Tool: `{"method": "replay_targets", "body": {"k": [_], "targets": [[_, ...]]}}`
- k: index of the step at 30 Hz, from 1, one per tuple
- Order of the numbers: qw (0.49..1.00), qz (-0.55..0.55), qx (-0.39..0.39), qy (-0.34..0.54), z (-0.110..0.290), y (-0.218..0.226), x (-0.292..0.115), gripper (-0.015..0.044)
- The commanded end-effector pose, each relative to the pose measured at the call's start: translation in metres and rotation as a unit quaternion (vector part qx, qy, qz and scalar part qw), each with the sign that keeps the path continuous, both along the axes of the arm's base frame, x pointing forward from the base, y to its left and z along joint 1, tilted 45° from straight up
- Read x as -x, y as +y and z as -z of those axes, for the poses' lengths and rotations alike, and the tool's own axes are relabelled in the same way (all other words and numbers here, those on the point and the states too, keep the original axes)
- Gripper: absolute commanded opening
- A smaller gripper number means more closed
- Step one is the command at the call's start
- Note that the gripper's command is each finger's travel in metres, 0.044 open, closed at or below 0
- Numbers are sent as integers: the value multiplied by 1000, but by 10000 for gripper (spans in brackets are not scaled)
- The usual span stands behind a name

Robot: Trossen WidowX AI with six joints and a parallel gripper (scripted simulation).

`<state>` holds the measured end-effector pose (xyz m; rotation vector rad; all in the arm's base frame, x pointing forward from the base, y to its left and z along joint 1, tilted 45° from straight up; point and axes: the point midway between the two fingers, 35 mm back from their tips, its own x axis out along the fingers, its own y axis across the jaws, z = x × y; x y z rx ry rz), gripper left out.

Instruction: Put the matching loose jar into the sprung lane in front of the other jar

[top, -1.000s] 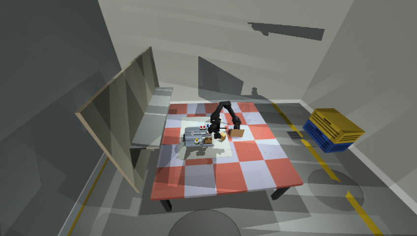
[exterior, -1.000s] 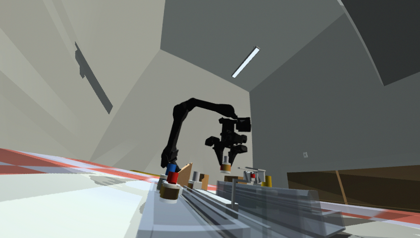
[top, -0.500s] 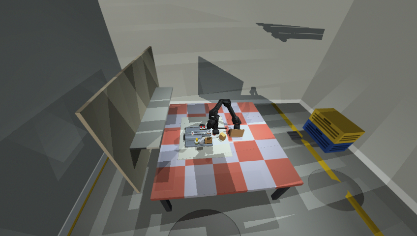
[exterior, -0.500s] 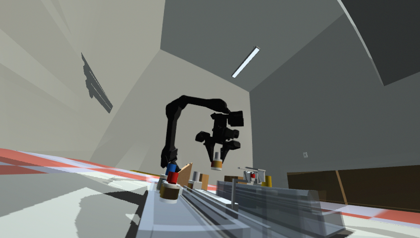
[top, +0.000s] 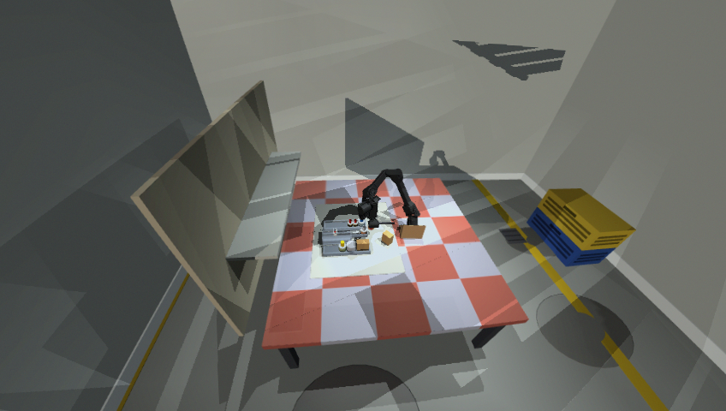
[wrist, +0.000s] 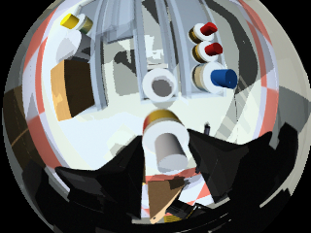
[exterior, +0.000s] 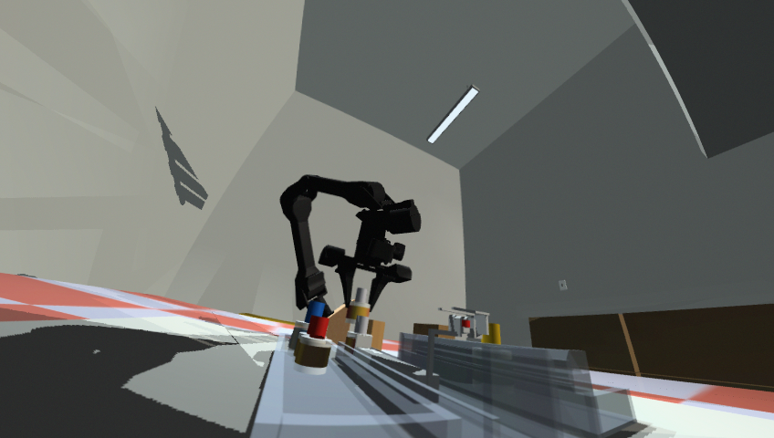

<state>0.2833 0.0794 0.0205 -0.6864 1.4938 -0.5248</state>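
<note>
My gripper point(exterior: 360, 307) point(wrist: 164, 136) is shut on a jar point(exterior: 358, 312) point(wrist: 166, 136) with an amber body, a red-and-yellow label, a white shoulder and a grey cap. The jar hangs upright, off the table. A second grey-capped jar point(exterior: 360, 339) point(wrist: 159, 85) stands near the front end of the middle lane point(wrist: 141, 58). In the wrist view the held jar is just in front of that one, and a narrow gap seems to show between them. The low front stop and the pusher plate cannot be made out clearly.
Two red-capped jars point(wrist: 206, 30) and a blue-capped jar point(wrist: 224, 78) point(top: 360, 222) stand in the lane on the right. On the left are a yellow-capped jar point(wrist: 69, 20) point(top: 342, 246) and a brown box point(wrist: 73, 89) point(top: 362, 245). Another box point(top: 387, 237) lies in front of the rack.
</note>
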Motion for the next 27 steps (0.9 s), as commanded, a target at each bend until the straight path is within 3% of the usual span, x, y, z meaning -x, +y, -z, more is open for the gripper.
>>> {"method": "replay_targets", "body": {"k": [1,27], "targets": [[1000,-5,1,1,-1,-6,1,0],[1000,-5,2,0,17,-22,-5,0]]}}
